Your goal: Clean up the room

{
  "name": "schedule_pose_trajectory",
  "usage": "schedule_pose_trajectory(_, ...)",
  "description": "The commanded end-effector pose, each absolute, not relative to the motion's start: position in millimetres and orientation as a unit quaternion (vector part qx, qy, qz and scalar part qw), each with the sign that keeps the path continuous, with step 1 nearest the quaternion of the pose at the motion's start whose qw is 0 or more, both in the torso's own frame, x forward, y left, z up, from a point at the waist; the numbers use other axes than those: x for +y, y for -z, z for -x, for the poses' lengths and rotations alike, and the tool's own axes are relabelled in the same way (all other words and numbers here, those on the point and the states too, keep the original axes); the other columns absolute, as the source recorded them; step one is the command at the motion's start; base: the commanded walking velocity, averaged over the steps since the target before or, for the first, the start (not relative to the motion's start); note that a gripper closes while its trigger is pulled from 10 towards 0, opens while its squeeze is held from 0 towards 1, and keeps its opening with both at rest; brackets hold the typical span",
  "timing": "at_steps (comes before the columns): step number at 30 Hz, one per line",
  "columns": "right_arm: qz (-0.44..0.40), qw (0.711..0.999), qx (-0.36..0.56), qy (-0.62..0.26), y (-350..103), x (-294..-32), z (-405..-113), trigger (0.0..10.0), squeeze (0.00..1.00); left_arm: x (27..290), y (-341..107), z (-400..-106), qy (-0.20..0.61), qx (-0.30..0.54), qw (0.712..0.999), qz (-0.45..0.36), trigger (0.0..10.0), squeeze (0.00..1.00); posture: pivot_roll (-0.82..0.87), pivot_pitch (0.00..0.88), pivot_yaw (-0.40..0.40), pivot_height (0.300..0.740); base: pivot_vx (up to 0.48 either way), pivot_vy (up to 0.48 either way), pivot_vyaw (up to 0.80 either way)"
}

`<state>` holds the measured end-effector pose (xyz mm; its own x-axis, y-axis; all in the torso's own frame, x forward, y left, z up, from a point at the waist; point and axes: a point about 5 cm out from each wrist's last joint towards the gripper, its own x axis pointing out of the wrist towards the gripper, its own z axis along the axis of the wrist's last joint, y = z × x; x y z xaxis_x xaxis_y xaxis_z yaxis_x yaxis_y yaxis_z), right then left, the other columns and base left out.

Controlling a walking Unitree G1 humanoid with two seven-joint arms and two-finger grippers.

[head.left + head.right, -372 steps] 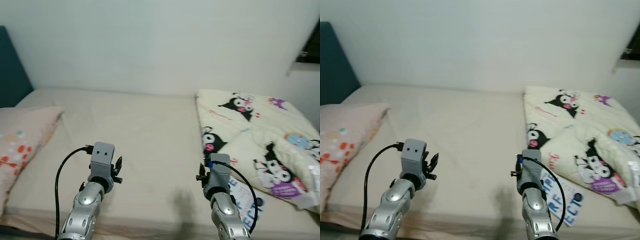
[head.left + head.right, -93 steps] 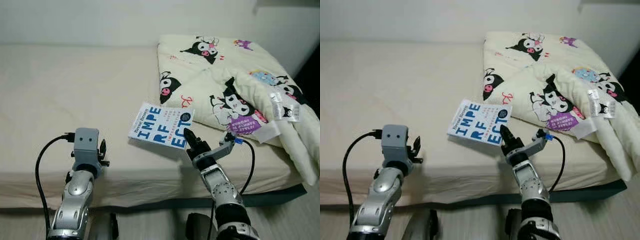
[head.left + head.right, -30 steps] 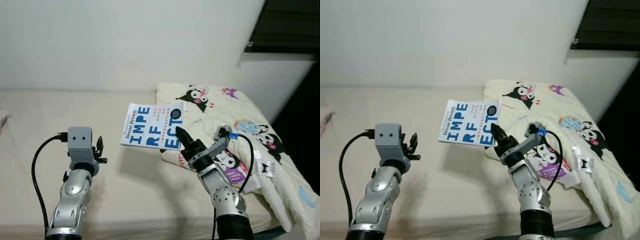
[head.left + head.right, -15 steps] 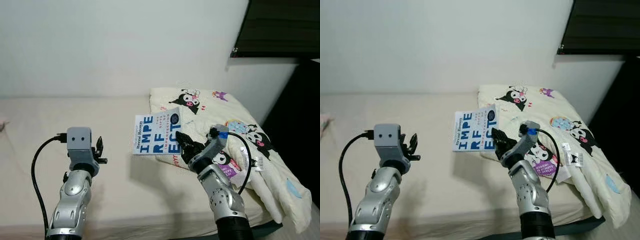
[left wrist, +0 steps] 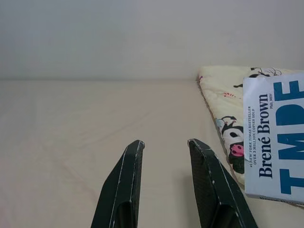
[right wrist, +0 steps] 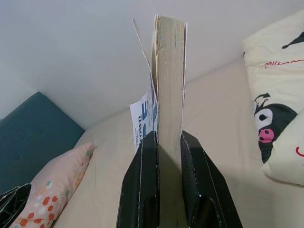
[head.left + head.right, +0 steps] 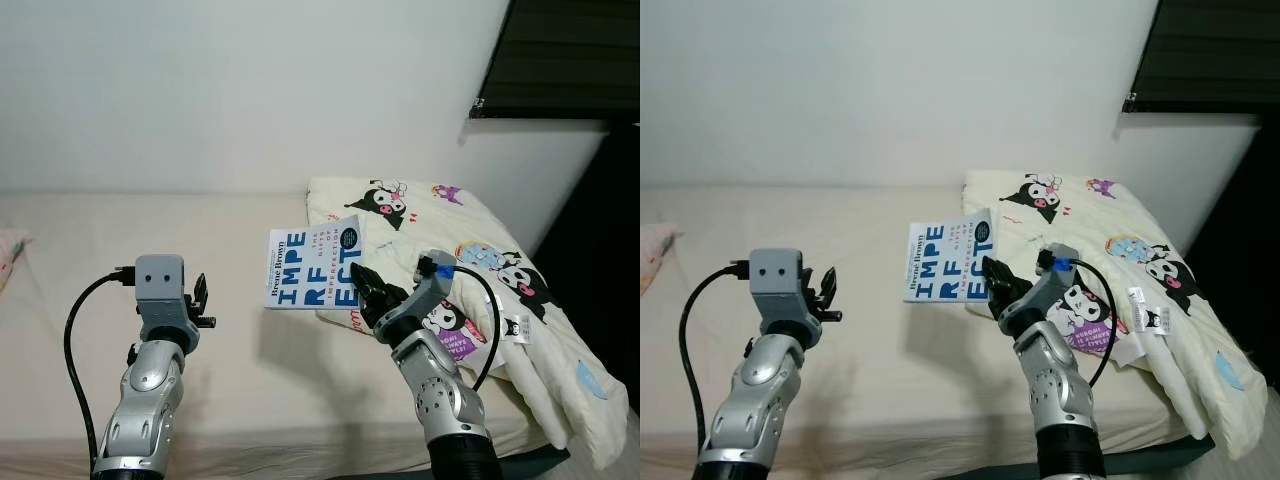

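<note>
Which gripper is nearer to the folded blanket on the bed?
Right. The right gripper, shut on the book, is held up beside the blanket; the left gripper hovers open over the bare mattress, farther away.

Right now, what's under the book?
The book is held in the air, clamped by the right gripper. Below it is bare bed and the edge of the cartoon quilt. The quilt patch right behind the cover is hidden.
</note>
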<state>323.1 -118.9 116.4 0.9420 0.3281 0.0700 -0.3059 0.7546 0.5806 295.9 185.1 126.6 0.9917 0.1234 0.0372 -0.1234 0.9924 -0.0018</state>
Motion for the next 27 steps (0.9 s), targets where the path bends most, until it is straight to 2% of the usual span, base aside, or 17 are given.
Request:
schedule_pose_trajectory(1, -0.318, 0.933, 0.002, -0.167, -121.0, -120.5, -324.6, 10.0, 0.0, 180.3, -121.0, -296.0, -0.058, -0.006, 0.998, 0.005, 10.0, 0.0, 0.09, 0.007, -0.085, 0.74, 0.0, 0.0, 0.0)
schedule_pose_trajectory(8, -0.327, 0.933, -0.006, -0.15, -123.2, -124.6, -326.8, 10.0, 0.0, 178.2, -122.2, -298.2, -0.053, -0.007, 0.999, 0.002, 10.0, 0.0, 0.09, 0.005, -0.084, 0.74, 0.0, 0.0, 0.0)
schedule_pose_trajectory(14, -0.325, 0.935, -0.009, -0.141, -124.1, -128.7, -328.5, 10.0, 0.0, 176.8, -123.1, -298.7, -0.051, -0.009, 0.999, -0.003, 10.0, 0.0, 0.09, 0.004, -0.084, 0.74, 0.0, -0.473, 0.8)
schedule_pose_trajectory(17, -0.33, 0.934, -0.013, -0.138, -124.8, -129.6, -328.5, 10.0, 0.0, 178.8, -122.2, -298.2, -0.06, -0.007, 0.998, 0.018, 10.0, 0.0, 0.09, 0.003, -0.083, 0.74, 0.0, 0.0, 0.54)
schedule_pose_trajectory(27, -0.337, 0.931, -0.015, -0.14, -126.0, -128.3, -328.9, 10.0, 0.0, 182.4, -125.9, -300.0, -0.065, -0.016, 0.998, 0.016, 10.0, 0.0, 0.09, 0.0, -0.088, 0.74, 0.0, 0.0, 0.0)
